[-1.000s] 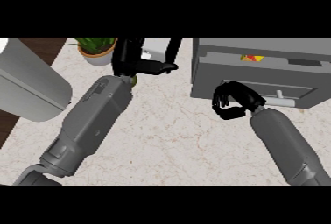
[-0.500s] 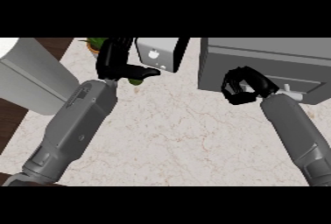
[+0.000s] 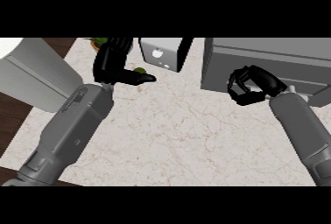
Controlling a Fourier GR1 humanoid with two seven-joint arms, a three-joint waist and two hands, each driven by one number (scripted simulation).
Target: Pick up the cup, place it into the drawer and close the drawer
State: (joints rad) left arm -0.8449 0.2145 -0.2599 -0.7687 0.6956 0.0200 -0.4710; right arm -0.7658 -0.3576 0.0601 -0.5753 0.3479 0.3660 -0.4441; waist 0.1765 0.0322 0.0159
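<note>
Marbled worktop (image 3: pixel 168 144); right hand (image 3: pixel 249 85) curled, empty, before grey drawer cabinet (image 3: pixel 271 61); left hand (image 3: pixel 116 65) relaxed, hiding plant (image 3: pixel 100 41).

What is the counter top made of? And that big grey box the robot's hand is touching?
The counter top looks like pale marble or stone, going by the thin brownish veins running across it. The grey drawer unit looks like painted metal or plastic, since it is flat, even grey with straight edges; which one cannot be told. The right hand is curled at its front.
</note>
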